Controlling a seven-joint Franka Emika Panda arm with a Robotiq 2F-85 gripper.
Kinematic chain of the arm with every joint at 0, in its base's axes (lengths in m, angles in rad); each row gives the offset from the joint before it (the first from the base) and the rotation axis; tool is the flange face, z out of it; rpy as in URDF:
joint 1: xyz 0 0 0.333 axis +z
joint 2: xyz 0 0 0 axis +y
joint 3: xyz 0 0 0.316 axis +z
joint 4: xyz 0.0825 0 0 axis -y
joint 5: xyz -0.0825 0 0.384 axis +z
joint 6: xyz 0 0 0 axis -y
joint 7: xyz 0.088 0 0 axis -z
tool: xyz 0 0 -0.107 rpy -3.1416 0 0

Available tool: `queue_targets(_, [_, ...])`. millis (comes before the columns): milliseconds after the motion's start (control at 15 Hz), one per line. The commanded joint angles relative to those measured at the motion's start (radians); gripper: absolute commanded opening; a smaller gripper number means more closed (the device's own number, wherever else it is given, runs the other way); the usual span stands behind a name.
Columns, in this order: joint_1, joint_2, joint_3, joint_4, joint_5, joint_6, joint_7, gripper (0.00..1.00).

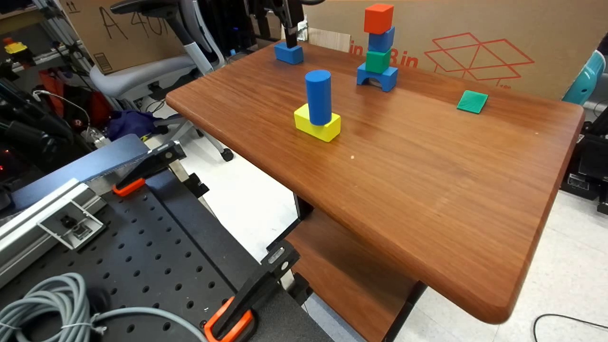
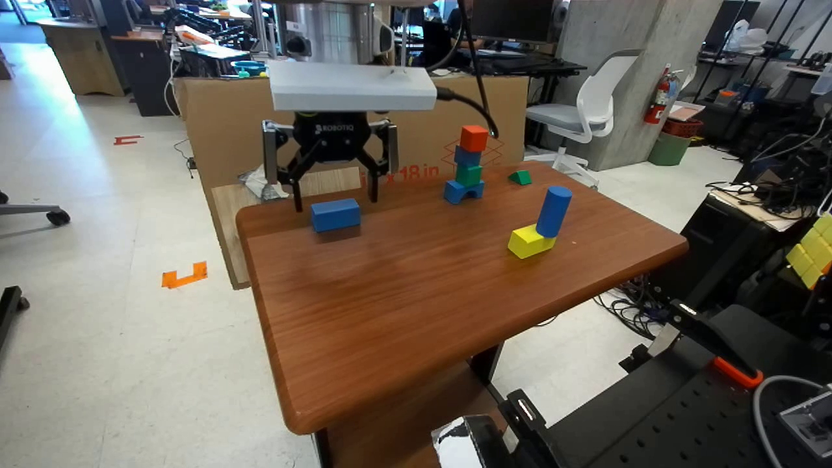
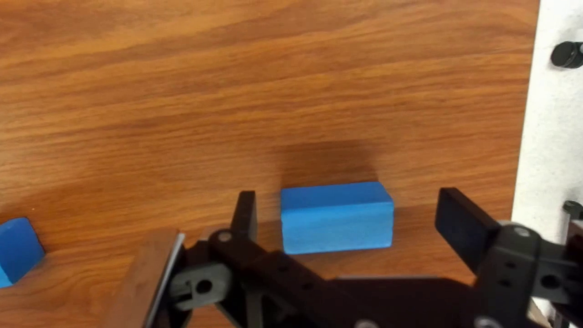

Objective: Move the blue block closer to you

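- Your gripper (image 2: 336,202) hangs over its target, both dark fingers (image 3: 246,212) spread apart, with a gap showing on either side in the wrist view; nothing is clamped.
- Lined up between the fingers, the blue block (image 3: 337,223) rests on the wooden table (image 1: 427,185) near a corner; how far down they reach beside it is hard to tell.
- Of the task, the approach looks nearly done; the grip, the move and the release appear left to you. Which direction counts as "closer to you," the pictures do not settle.
- Well apart from your fingers, a yellow block (image 1: 324,132) carries an upright blue cylinder (image 1: 319,97).
- Elsewhere on the table, a red cube (image 1: 378,19) tops a blue cube (image 1: 381,40), a green block (image 1: 378,62) and a blue arch (image 1: 379,78), stacked; a green wedge (image 1: 472,101) lies apart from them.
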Motion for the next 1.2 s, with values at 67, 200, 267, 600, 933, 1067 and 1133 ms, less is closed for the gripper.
queue_targets(67, [0.038, 0.060, -0.038, 0.086, -0.008, -0.056, 0.013, 1.00])
queue_targets(200, [0.044, 0.074, -0.049, 0.108, -0.013, -0.066, 0.014, 1.00])
queue_targets(267, [0.046, 0.081, -0.053, 0.117, -0.014, -0.071, 0.014, 1.00])
queue_targets(600, [0.052, 0.117, -0.052, 0.159, -0.012, -0.102, 0.011, 1.00])
queue_targets(933, [0.051, 0.127, -0.047, 0.180, -0.013, -0.097, -0.017, 0.49])
queue_targets(1067, [0.049, 0.113, -0.046, 0.176, -0.013, -0.091, -0.024, 0.42])
queue_targets(1133, [0.043, 0.102, -0.043, 0.171, -0.008, -0.090, -0.031, 0.42])
